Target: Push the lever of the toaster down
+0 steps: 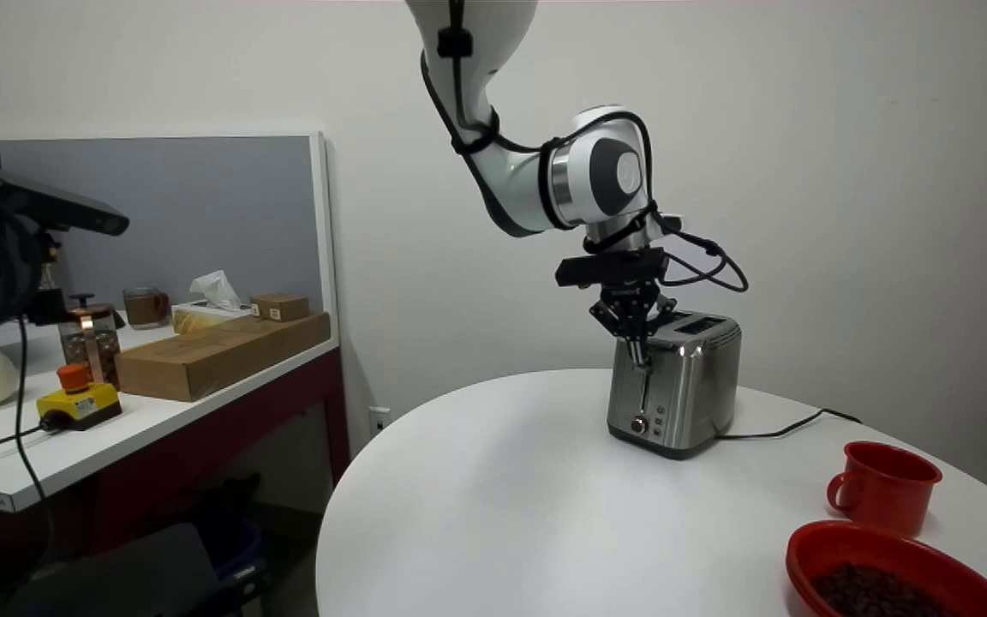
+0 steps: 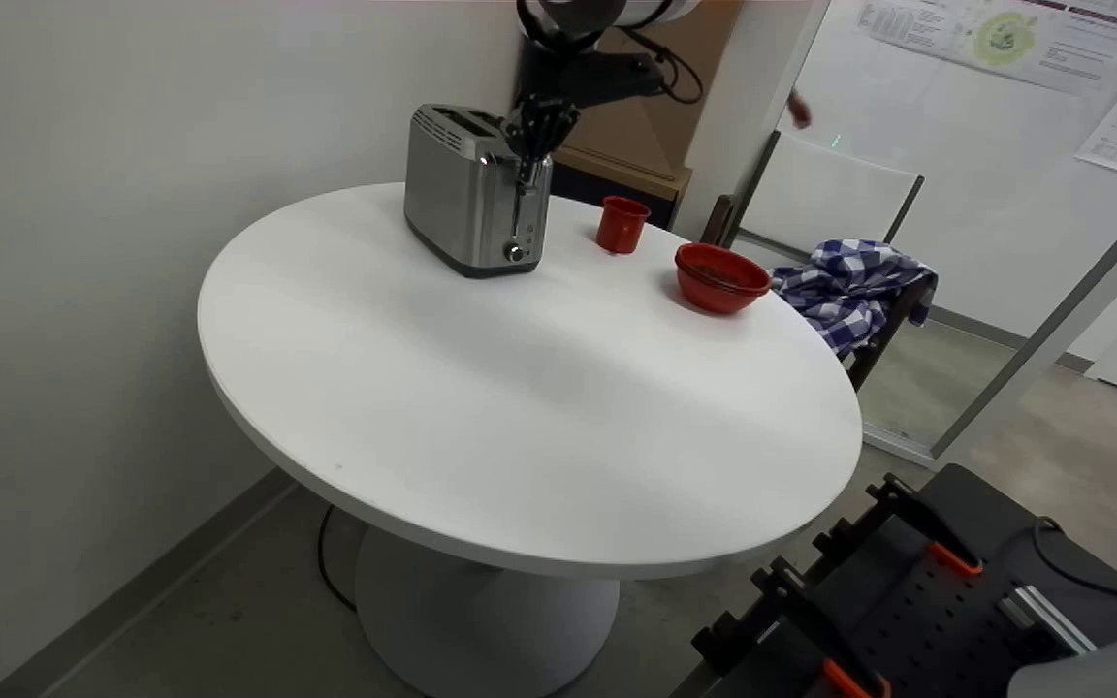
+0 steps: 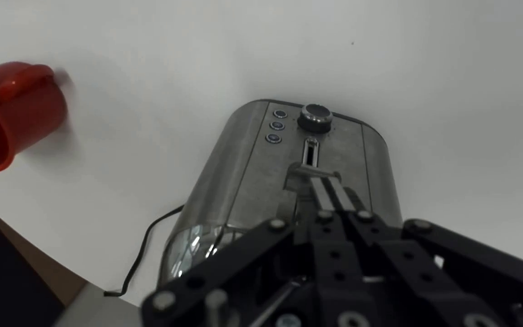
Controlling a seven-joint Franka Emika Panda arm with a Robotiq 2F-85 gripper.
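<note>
The silver toaster (image 1: 689, 398) stands upright on the round white table and shows in both exterior views (image 2: 457, 199). In the wrist view its front panel (image 3: 261, 177) has a knob, several small buttons and a vertical slot. The lever (image 3: 294, 176) sits partway along this slot, with a stretch of open slot between it and the knob. My gripper (image 3: 327, 179) is shut, its two fingertips side by side with nothing held between them. The fingertips are right at the lever, overlapping part of it; I cannot tell for certain whether they touch. In an exterior view the gripper (image 1: 637, 353) points down at the toaster's front.
A red mug (image 1: 888, 488) and a red bowl (image 1: 810, 548) with dark bits inside stand on the table (image 1: 493, 514) beside the toaster. The toaster's black cord (image 1: 789, 428) lies on the table behind it. A wall stands close to the table.
</note>
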